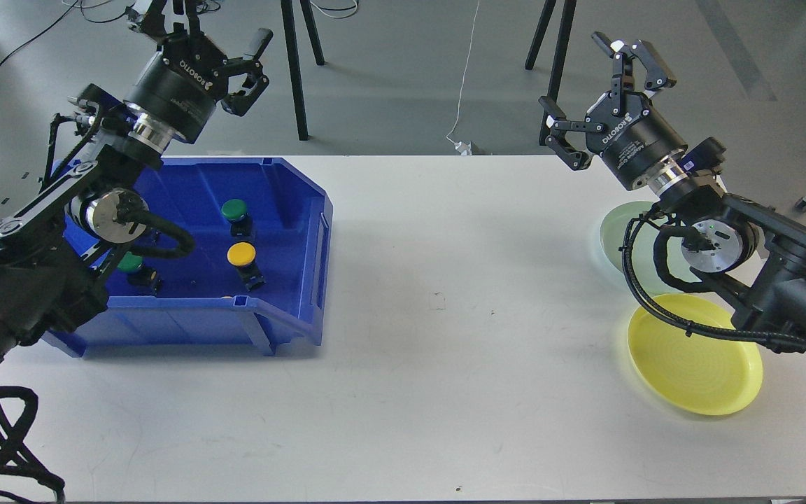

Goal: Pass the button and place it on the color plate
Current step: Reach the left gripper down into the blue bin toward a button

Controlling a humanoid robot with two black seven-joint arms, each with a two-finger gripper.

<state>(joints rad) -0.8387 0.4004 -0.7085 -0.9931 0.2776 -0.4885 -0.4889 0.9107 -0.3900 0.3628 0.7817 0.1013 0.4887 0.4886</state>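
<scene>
The white surface (445,392) near me is bare, and the yellow plate (697,364) is empty. My left hand (231,66) and right hand (595,98) are both open, holding nothing. The yellow button (241,255) lies in the blue bin (291,210), so I judge nothing is done yet.

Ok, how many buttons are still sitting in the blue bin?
3 visible in the blue bin: a green button toward the back, a yellow button just in front of it, and another green button at left, partly hidden by the left arm, which may hide more.
</scene>
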